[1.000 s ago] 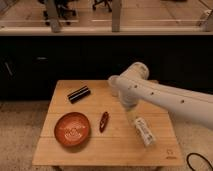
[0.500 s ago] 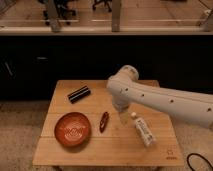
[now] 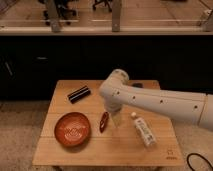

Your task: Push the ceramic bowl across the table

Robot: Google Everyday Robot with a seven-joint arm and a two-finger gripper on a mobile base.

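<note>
The red-orange ceramic bowl [image 3: 73, 129] with white rings sits upright on the near-left part of the light wooden table [image 3: 120, 148] — the gripper [image 3: 116, 119] hangs right of it, apart.

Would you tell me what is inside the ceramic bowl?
Nothing shows inside the ceramic bowl but its white ring pattern, and nothing covers the inside. The gripper hangs to its right in the picture, above the table, apart from it.

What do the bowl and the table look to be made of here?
The bowl looks like glazed ceramic: red-orange, with white rings painted inside, though the look alone leaves this open. The table looks like light, matte wood, with plank seams showing. The gripper hangs at the arm's tip over the table's middle, beside the bowl and apart from it.
</note>
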